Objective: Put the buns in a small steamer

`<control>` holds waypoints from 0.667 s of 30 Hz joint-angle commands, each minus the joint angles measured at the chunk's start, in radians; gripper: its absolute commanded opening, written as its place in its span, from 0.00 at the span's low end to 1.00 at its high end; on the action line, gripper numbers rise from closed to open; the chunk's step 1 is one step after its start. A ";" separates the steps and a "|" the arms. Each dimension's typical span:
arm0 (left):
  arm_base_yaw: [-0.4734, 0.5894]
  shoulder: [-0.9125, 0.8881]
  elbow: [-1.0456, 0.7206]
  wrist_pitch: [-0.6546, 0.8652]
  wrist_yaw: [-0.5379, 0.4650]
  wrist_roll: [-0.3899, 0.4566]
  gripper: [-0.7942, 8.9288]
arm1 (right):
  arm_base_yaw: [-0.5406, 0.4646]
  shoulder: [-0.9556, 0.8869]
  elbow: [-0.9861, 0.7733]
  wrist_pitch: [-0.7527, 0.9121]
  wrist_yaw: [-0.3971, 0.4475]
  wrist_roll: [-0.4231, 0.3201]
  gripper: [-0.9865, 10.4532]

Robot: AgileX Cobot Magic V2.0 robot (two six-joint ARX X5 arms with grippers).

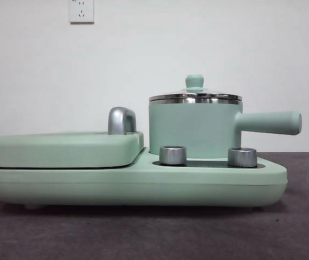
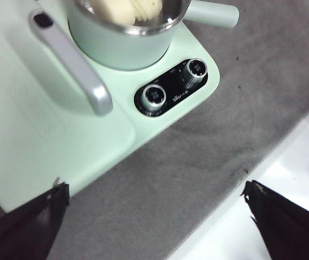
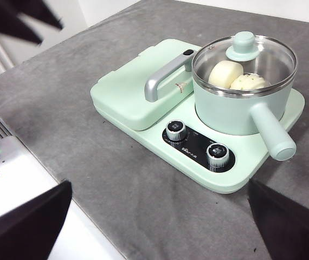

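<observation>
The small steamer (image 1: 195,130) stands on the right half of the mint-green cooker, its side handle (image 1: 271,123) pointing right. Its glass lid (image 3: 244,51) is on. Through the glass both buns lie inside: the smooth one (image 3: 225,73) and the ridged one (image 3: 249,82) side by side. They also show in the pot (image 2: 116,43) in the left wrist view. My left gripper (image 2: 155,189) hangs open and empty above the table in front of the cooker. My right gripper (image 3: 160,187) is open and empty too, well back from the steamer. Neither arm shows in the front view.
A flat griddle lid (image 1: 62,149) with a chrome handle (image 1: 121,120) covers the cooker's left half. Two metal knobs (image 1: 173,155) (image 1: 242,157) sit at the cooker's front. Grey tabletop (image 3: 116,189) surrounds it, with a white edge (image 3: 30,179) near the arms.
</observation>
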 commanded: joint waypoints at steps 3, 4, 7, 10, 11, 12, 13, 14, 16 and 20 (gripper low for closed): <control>-0.008 -0.212 -0.264 0.093 -0.036 -0.092 0.11 | 0.006 0.002 0.009 0.007 -0.003 -0.058 0.08; -0.008 -0.250 -0.296 0.093 -0.047 -0.105 0.09 | 0.006 0.002 0.009 0.008 -0.002 -0.074 0.11; -0.008 -0.322 -0.333 0.061 -0.058 -0.152 0.09 | 0.006 0.002 0.009 0.009 0.000 -0.086 0.10; -0.008 -0.371 -0.333 0.034 -0.058 -0.159 0.09 | 0.006 0.001 0.010 0.010 0.000 -0.085 0.10; -0.008 -0.386 -0.333 0.034 -0.058 -0.159 0.09 | 0.006 0.001 0.011 0.010 0.000 -0.085 0.10; -0.008 -0.403 -0.333 0.035 -0.058 -0.159 0.09 | 0.006 0.001 0.011 0.011 0.000 -0.085 0.10; -0.008 -0.417 -0.333 0.035 -0.058 -0.159 0.09 | 0.006 0.001 0.011 0.011 0.000 -0.085 0.10; -0.008 -0.428 -0.333 0.035 -0.058 -0.159 0.09 | 0.006 0.001 0.011 0.011 0.000 -0.085 0.10; -0.008 -0.453 -0.333 0.035 -0.058 -0.159 0.09 | 0.006 0.001 0.011 0.011 0.000 -0.085 0.10; -0.008 -0.489 -0.333 0.038 -0.058 -0.159 0.09 | 0.006 0.001 0.011 0.011 0.000 -0.085 0.10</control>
